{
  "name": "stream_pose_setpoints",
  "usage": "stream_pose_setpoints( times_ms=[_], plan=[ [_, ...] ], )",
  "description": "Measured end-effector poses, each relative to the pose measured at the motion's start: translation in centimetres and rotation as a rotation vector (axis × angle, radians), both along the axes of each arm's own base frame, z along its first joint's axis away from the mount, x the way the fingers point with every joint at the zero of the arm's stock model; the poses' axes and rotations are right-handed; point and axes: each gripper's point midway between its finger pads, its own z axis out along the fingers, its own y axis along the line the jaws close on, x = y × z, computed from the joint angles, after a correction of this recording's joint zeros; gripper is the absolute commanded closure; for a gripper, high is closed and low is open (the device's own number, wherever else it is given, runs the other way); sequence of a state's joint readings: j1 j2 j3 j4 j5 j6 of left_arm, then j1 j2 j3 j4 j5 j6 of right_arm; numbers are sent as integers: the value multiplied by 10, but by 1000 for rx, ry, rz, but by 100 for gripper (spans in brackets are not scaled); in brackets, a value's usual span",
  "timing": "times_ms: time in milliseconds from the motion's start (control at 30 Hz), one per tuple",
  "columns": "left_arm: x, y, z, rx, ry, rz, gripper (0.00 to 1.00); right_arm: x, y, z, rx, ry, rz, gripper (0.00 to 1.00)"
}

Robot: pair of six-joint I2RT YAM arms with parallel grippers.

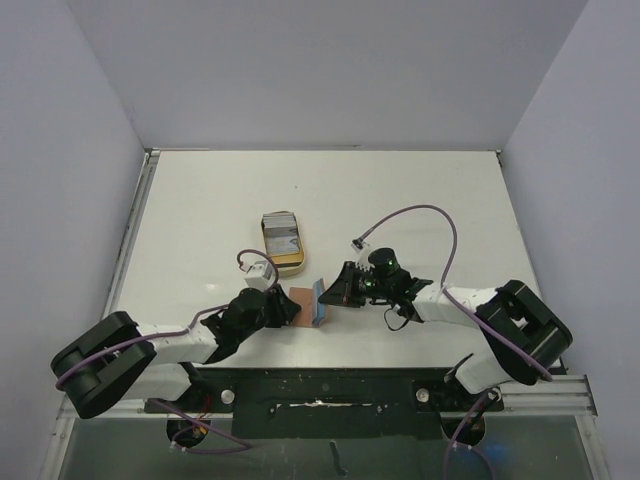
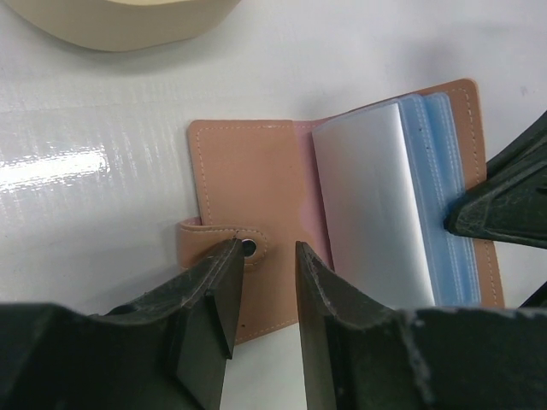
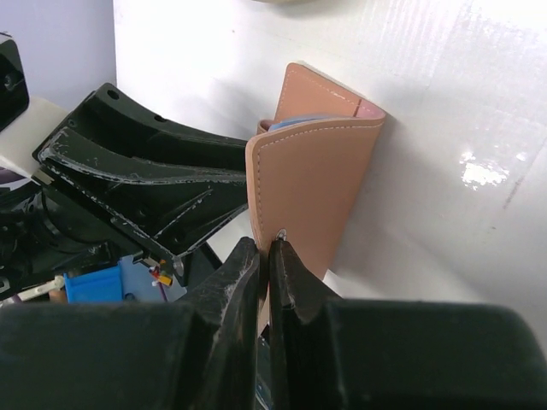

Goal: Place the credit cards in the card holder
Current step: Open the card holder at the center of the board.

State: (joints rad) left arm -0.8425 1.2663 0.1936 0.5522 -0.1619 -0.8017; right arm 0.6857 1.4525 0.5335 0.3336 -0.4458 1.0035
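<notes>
The small brown leather-like bifold card holder [image 1: 303, 300] is lying open on the white desk [image 1: 400, 190], close to the near edge between the two arms and just nearer than the tan oval tray [image 1: 300, 266]. The tray is holding grey and silver credit cards [image 1: 283, 236]. The holder's spine is running roughly near to far. One cover is lying flat towards the left arm with its snap tab [image 2: 224, 243] pointing at the left wrist camera, and the other cover is standing up on the right. Blue clear pockets [image 2: 444, 171] are fanning out between the covers behind a pale grey leaf. The left hand [image 2: 265, 260] is hanging partly spread, its tips sitting over the middle of the flat cover beside the snap. The right hand [image 3: 269, 248] is pressing together, pinching the edge of the raised cover.
</notes>
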Motion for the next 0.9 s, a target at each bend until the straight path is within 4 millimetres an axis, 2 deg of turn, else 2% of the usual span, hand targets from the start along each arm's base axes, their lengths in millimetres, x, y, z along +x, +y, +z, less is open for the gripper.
stream_pose_setpoints(
  times_ms=[300,700,900],
  plan=[
    [-3,-9,0,-35,16,-27,69,0,10,-2,46,22,26,100],
    [-7,-18,5,-130,85,-29,58,0,13,-5,67,49,36,100],
    [-9,-13,13,-152,108,-24,53,0,15,-6,65,62,39,100]
  ],
)
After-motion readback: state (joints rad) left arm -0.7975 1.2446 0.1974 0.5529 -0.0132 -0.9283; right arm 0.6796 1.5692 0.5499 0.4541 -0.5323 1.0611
